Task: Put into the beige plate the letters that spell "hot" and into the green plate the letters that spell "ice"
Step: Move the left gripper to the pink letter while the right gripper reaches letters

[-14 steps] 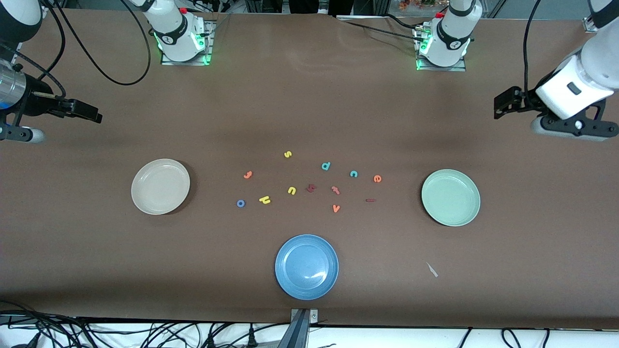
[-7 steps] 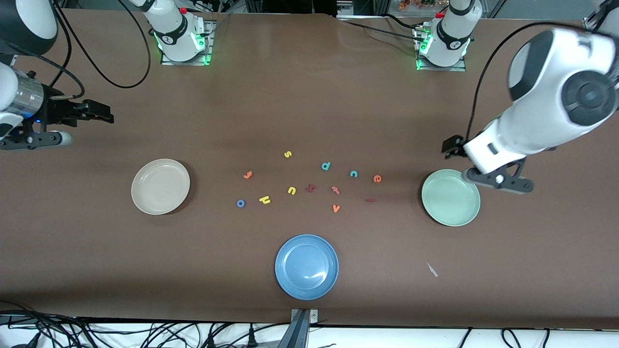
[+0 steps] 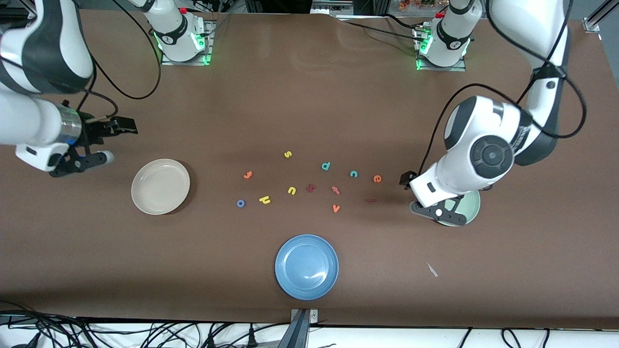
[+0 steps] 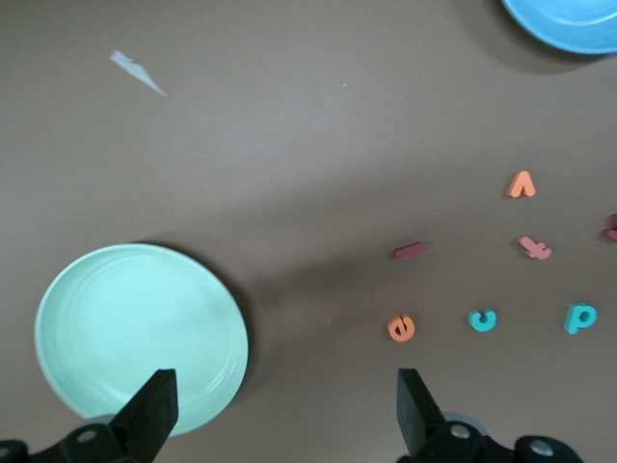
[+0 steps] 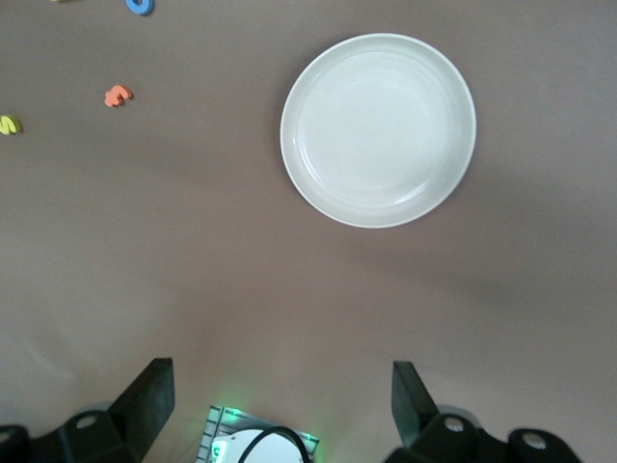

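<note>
Left wrist view alone shows whole green plate (image 4: pixel 141 336); both tools released.

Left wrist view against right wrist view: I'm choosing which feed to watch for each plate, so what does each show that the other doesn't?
Only the left wrist view shows the green plate, the orange "e", teal "c", dark red "i" and the blue plate, with the open left gripper. Only the right wrist view shows the beige plate, the blue "o" and the open right gripper. Both share the brown table.
</note>
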Motion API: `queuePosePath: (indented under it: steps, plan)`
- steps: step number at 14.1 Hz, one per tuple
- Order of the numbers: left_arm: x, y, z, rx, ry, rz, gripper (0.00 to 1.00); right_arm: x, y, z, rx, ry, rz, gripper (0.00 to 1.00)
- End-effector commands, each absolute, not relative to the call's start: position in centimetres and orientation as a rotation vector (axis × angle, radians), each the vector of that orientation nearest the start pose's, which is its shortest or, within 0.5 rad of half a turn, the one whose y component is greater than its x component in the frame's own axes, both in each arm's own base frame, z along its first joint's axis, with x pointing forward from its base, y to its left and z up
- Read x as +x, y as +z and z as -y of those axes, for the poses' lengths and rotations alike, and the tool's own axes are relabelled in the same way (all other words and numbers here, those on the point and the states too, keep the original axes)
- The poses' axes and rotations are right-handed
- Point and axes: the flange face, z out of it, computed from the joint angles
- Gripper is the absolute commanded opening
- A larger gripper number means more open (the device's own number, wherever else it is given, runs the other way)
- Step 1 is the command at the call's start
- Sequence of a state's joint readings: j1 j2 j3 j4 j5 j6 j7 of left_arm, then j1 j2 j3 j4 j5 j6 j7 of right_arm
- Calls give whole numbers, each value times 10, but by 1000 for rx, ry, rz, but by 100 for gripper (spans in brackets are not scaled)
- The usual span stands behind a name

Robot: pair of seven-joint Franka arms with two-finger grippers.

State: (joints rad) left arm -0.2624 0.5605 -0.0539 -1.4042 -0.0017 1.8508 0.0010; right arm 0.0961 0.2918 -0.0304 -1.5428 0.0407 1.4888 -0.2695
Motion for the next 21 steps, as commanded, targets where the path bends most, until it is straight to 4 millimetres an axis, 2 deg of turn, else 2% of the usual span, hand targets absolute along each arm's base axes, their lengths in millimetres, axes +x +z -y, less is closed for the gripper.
queuePosePath:
  steps: [1, 2, 4, 5, 7, 9, 10, 12, 14, 16, 17, 18, 20, 21]
  plan:
    - [680, 342, 212, -3077, 185, -764, 100, 638, 433, -54, -2922, 559, 563, 100]
    - [683, 335, 210, -3062, 172, -869, 100, 641, 430, -60, -2899, 541, 540, 100]
    - [685, 337, 219, -3121, 115, -986, 100, 651, 413, -69, -2936, 499, 317, 100]
    - [684, 327, 222, -3119, 127, -1072, 100, 658, 411, -79, -2968, 440, 217, 100]
    - [683, 306, 230, -3051, 127, -1289, 100, 659, 396, -120, -3029, 442, -34, 100]
    - [685, 292, 235, -2969, 85, -1457, 100, 662, 391, -131, -3048, 415, -246, 100]
    - [681, 282, 246, -2923, 94, -1544, 100, 665, 386, -122, -3038, 418, -280, 100]
    - [674, 271, 270, -2869, 54, -1606, 100, 673, 382, -106, -3035, 382, -296, 100]
    - [668, 247, 290, -2812, 34, -1649, 100, 677, 372, -101, -3035, 391, -178, 100]
    - [667, 230, 295, -2754, 8, -1696, 100, 682, 362, -103, -3034, 409, -22, 100]
    - [663, 222, 298, -2731, 10, -1732, 100, 683, 361, -104, -3030, 409, -30, 100]
    - [661, 216, 302, -2701, 11, -1777, 97, 681, 362, -112, -3031, 412, -48, 100]
    - [652, 206, 307, -2668, 43, -1836, 95, 682, 362, -117, -3038, 400, -245, 100]
    - [651, 205, 308, -2603, 44, -1924, 100, 684, 363, -127, -3035, 369, -320, 100]
